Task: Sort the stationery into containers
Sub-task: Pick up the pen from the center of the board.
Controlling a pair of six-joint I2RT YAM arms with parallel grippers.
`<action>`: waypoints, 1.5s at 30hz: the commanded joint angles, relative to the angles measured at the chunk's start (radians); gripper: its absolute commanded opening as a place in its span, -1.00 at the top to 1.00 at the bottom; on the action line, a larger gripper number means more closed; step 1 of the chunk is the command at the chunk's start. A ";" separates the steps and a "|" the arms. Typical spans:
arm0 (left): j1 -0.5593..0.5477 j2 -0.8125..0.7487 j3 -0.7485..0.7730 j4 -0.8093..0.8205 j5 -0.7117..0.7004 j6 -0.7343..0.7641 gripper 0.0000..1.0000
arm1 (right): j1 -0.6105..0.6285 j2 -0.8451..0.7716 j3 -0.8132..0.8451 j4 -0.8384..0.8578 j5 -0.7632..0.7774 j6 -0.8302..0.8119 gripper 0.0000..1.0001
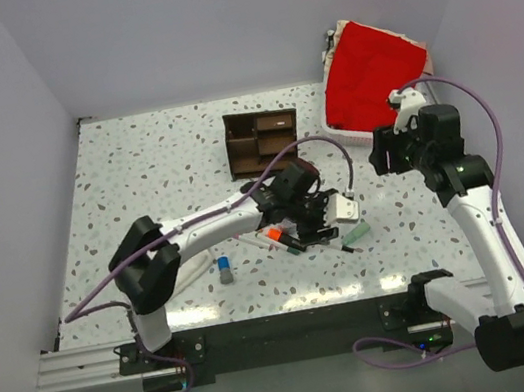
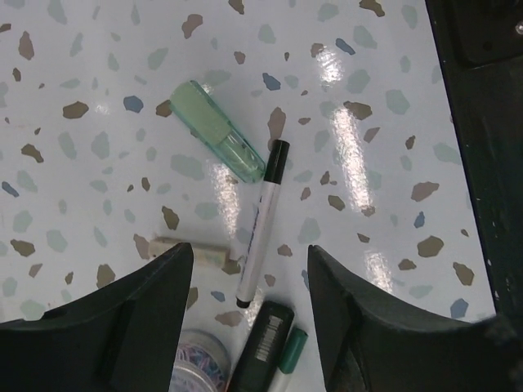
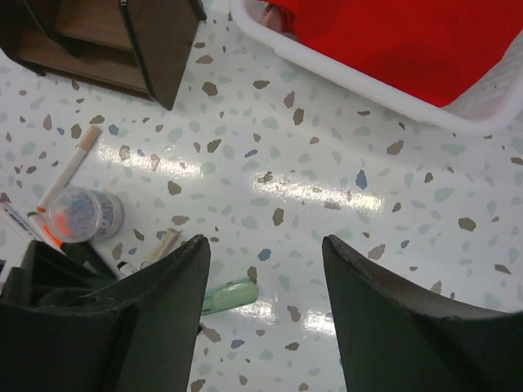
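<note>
Stationery lies scattered on the near middle of the worktop (image 1: 155,164), none of it yet in the dark wooden organizer (image 1: 261,142) that stands well apart toward the back. I've got the left fingers (image 2: 122,327) spread wide and empty, poised right over a white pen with a black cap (image 2: 261,233). The barrel runs straight up the gap between them. Just beside its cap sits the mint-green cap-like piece (image 2: 216,131), close to touching. A short pale stick (image 2: 192,251) lies by the pen's lower end, and the little round pot of clips (image 2: 200,363) and a dark marker (image 2: 263,351) crowd the bottom of the left wrist view.

I read this as the start of a pick: lined up, not yet down. Next I need to lower straight onto the pen and close across its barrel around mid-length without catching the pale stick or nudging the mint piece. After that comes a lift and a carry back to a tall organizer compartment.

The right fingers (image 3: 392,327) are apart too, holding nothing, hovering off by the white basket (image 3: 368,82) with the red cloth (image 3: 409,33). The blue-capped grey stick (image 1: 224,269) waits alone at the near left.
</note>
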 commanded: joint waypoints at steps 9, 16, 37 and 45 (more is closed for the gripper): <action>-0.058 0.217 0.146 -0.023 -0.061 0.045 0.07 | -0.048 -0.032 0.017 0.011 -0.059 0.069 -0.24; -0.064 0.261 0.144 -0.003 -0.085 0.034 0.17 | -0.098 0.011 0.029 0.028 -0.108 0.043 -0.22; -0.029 0.032 0.151 -0.206 -0.026 0.082 1.00 | -0.108 0.025 0.078 -0.040 -0.079 -0.051 -0.18; 0.225 -0.081 0.374 -0.171 0.279 -0.068 1.00 | -0.108 0.085 0.095 -0.012 -0.090 -0.017 -0.16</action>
